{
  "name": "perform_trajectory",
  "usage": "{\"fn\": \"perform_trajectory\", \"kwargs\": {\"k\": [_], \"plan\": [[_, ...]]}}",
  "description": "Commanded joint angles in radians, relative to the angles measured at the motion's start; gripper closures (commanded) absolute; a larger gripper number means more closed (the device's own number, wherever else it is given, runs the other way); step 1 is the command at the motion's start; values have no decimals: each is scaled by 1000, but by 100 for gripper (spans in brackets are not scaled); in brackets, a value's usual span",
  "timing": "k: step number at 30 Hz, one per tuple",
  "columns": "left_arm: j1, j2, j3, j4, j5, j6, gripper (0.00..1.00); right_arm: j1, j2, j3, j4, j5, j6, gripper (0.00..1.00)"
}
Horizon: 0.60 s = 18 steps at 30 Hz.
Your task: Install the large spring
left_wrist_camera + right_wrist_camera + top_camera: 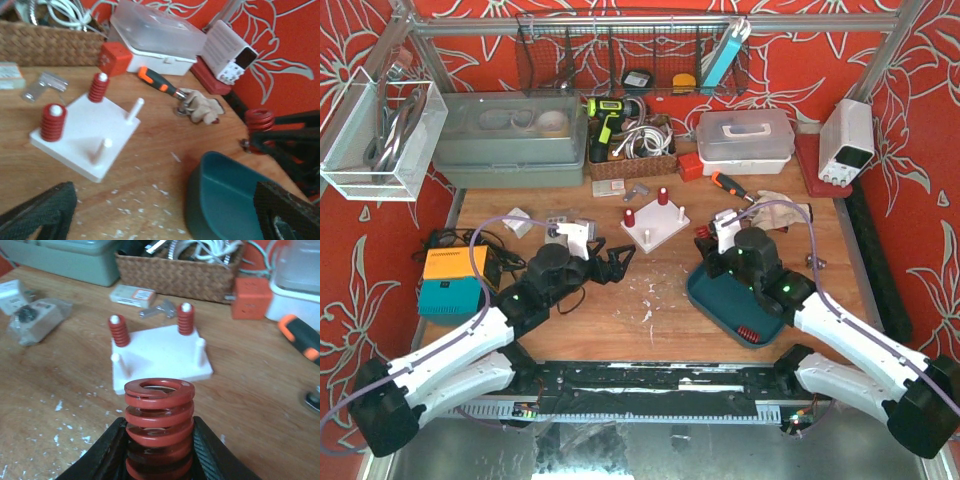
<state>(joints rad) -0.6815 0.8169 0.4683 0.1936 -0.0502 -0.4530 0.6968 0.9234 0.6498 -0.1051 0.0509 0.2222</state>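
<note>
Your right claw (159, 440) is clamped on the large spring (159, 400), holding it upright and facing the white peg board (160, 360). That makes sense, since two pegs (200, 349) sit bare there. Your left claw (165, 215) gapes wide with nothing in it, probably about to take the spring. The wooden tabletop (260, 405) is flecked white, and the walls (920, 200) are red floral, fabric maybe.

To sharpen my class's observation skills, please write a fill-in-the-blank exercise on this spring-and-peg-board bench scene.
1. The large red spring is clamped by the gripper of the ___ arm.
2. On the white peg board, small red springs sit on ___ of the four pegs.
3. The left gripper holds nothing, and its jaws are ___.

Missing words: right; two; open.
</note>
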Motion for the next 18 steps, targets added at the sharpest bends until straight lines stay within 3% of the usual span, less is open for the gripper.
{"fn": "perform_trajectory", "kwargs": {"k": [1, 6, 14, 18], "plan": [[-1, 21, 101, -133, 160, -37, 9, 76, 15, -60, 287, -56, -91, 100], [-1, 88, 194, -208, 295, -21, 30, 215, 41, -128, 451, -36, -214, 100], [-2, 220, 300, -258, 431, -10, 44, 281, 100, -197, 578, -43, -243, 100], [-4, 289, 330, -265, 499, -9, 43, 306, 124, -187, 578, -40, -260, 100]]}}
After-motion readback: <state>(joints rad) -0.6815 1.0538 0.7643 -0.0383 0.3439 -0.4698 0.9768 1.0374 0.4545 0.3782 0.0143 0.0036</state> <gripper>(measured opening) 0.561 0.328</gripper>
